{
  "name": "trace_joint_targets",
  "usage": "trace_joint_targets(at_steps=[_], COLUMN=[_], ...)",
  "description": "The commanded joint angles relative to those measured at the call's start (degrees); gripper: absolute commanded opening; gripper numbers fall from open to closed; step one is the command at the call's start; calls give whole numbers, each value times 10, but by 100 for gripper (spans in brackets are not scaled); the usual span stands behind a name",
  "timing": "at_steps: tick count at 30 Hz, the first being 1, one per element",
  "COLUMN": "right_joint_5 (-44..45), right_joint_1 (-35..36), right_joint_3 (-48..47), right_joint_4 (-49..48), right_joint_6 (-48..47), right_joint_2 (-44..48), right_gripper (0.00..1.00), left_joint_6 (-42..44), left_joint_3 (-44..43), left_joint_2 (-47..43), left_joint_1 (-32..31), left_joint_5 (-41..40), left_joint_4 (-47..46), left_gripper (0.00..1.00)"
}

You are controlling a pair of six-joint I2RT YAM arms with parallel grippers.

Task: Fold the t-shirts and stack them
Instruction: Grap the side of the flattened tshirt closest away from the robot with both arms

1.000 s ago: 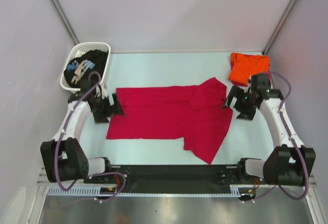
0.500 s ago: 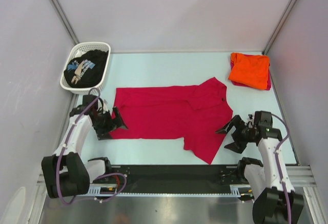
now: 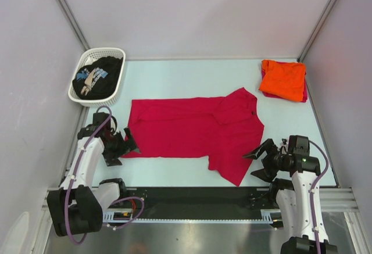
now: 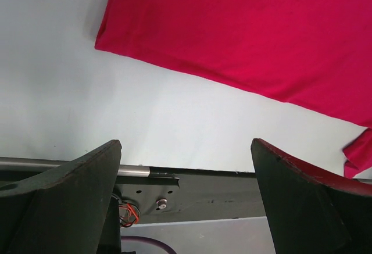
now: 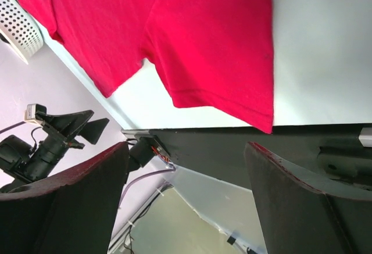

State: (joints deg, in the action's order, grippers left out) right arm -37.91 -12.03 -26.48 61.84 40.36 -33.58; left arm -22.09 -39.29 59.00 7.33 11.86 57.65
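Orange tee (image 3: 283,79) lies folded at 2 o'clock. Red tee (image 3: 197,132) lies spread at centre; black tee (image 3: 99,75) waits in the basket (image 3: 104,50) at 10 o'clock. Left gripper (image 3: 125,149) and right gripper (image 3: 257,164) both gape, empty.

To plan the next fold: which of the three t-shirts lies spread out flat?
The crimson-red t-shirt, in the middle; the orange one lies folded at the far right, the black one bunched in the basket.

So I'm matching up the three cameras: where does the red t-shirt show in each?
Top view: red t-shirt spread flat on the table, centre.
Left wrist: red t-shirt across the top, toward the right.
Right wrist: red t-shirt fills the upper left and middle.
Shared landmark: the black rail at the near edge, in all three.
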Motion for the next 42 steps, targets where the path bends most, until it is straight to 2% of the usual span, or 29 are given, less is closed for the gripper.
trace_joint_targets(at_steps=[1, 7, 11, 16, 19, 24, 28, 29, 33, 40, 42], right_joint_5=[3, 60, 31, -9, -62, -40, -59, -63, -45, 9, 20], right_joint_1=[-2, -2, -2, 0, 10, 42, 75, 80, 118, 229, 280], right_joint_3=[3, -2, -20, -8, 11, -6, -35, -42, -124, -223, -243], right_joint_4=[85, 95, 55, -12, -68, -88, -121, -128, -144, -140, -147], right_joint_6=[-19, -56, -69, -120, -125, -138, -155, -150, -136, -106, -94], right_joint_2=[-2, -41, -65, -105, -146, -248, -332, -350, -373, -429, -445], right_gripper=[86, 85, 85, 85, 85, 84, 82, 79, 78, 76, 76], left_joint_6=[-17, -15, -5, 11, 31, 44, 50, 53, 56, 58, 64], left_joint_3=[-18, -40, -54, -59, -68, -98, -116, -124, -144, -150, -152], left_joint_2=[-8, 8, 16, 44, 65, 88, 109, 115, 137, 161, 166], left_joint_1=[4, 4, 3, 4, 3, 3, 3, 3, 3, 3, 3], left_joint_5=[-16, -23, 15, 24, 23, 8, 4, 5, 2, -14, -27], left_joint_4=[6, 8, -15, -31, -36, -30, -33, -36, -34, -39, -38], left_gripper=[100, 100, 100, 100, 100, 100, 100, 100, 100, 100, 100])
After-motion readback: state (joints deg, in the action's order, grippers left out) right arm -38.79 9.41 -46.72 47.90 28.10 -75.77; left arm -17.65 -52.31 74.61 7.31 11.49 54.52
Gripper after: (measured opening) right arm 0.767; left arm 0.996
